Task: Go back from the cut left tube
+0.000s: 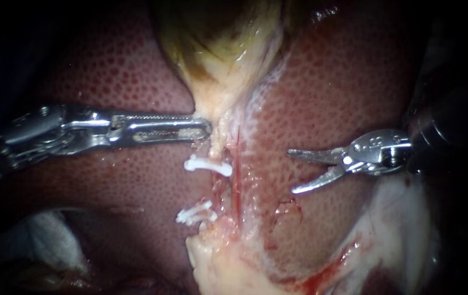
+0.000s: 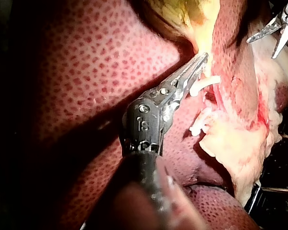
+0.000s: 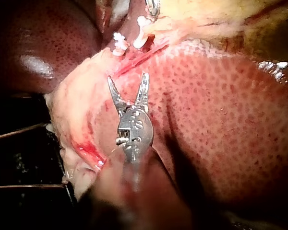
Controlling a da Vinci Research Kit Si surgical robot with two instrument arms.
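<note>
Liver point(image 1: 108, 65), dark red and speckled, across the whole endoscope view, with the yellow-green gallbladder point(image 1: 223, 43) hanging down its middle and narrowing to a pale neck. Left tool point(image 1: 204, 129) in from the left, lying level, jaws pressed together and pinching that neck at its narrowest. Just below the grip, the cut left tube point(image 1: 216, 150): a short pale stub ending in the upper clip point(image 1: 208, 165), then a raw reddish gap, then the lower clip point(image 1: 194, 214) on the other stub, just above a mass of pale fatty tissue point(image 1: 217, 267). Close beside the clips, on their right, a thin red tube point(image 1: 237, 180) running down the liver. Right tool point(image 1: 291, 172) in from the right, apart from the cut and from both clips, jaws spread wide over bare liver and holding nothing. From the right wrist camera, the same open jaws pointing toward the two white clips ahead, well short of them, with a red streak point(image 3: 89, 151) on the pale tissue beside the shaft. From the left wrist camera, the closed jaws reaching the neck right next to the upper clip.
</note>
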